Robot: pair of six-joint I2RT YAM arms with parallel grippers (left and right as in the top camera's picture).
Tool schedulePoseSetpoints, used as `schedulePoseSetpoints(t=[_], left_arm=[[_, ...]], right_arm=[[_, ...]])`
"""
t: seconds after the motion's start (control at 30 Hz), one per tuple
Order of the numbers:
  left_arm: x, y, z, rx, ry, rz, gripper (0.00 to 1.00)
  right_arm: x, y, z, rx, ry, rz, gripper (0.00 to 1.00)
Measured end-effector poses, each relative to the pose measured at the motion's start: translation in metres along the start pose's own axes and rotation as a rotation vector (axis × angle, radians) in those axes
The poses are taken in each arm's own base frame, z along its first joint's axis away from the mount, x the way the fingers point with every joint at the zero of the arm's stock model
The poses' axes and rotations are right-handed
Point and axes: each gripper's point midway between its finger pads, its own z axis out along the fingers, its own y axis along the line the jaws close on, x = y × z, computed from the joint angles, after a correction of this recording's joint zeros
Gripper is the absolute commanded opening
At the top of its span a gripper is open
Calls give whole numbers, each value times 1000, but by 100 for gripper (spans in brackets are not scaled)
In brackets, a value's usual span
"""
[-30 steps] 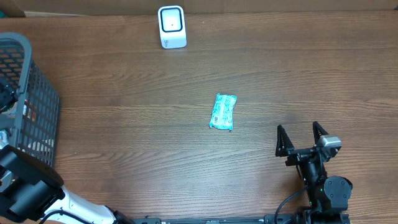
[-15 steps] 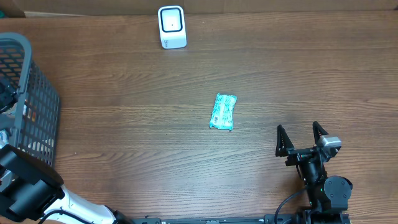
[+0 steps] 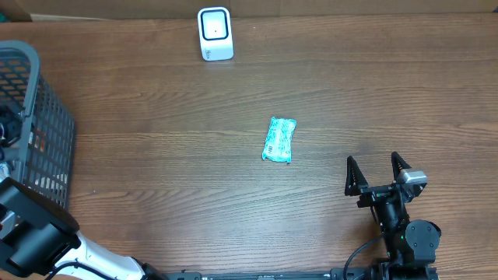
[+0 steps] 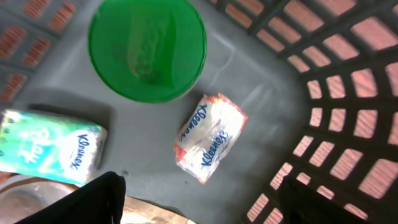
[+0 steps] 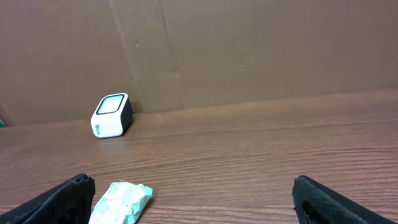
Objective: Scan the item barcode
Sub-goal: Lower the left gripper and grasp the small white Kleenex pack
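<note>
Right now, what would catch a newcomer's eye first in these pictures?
A teal packet lies alone mid-table, with the white scanner standing at the far edge. At the left edge sits a grey basket; inside it are a green tub and Kleenex packs, under the open left gripper.

You have a teal, white-printed packet (image 3: 279, 140) mid-frame, a white scanner (image 3: 215, 33) upper left, a grey basket (image 3: 54, 117), and a brown wood-grain table (image 3: 389, 93).
</note>
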Motion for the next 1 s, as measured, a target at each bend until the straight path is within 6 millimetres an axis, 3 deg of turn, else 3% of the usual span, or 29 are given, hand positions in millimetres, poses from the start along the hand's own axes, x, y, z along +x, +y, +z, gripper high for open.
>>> schedulePoseSetpoints(t=[0.63,1.0], left_arm=[[1,2,21,-2,-30,117,81],[7,2,38,3,-44,140,71]], right_arm=[[0,0,0,0,0,0,100],[0,0,0,0,0,0,100]])
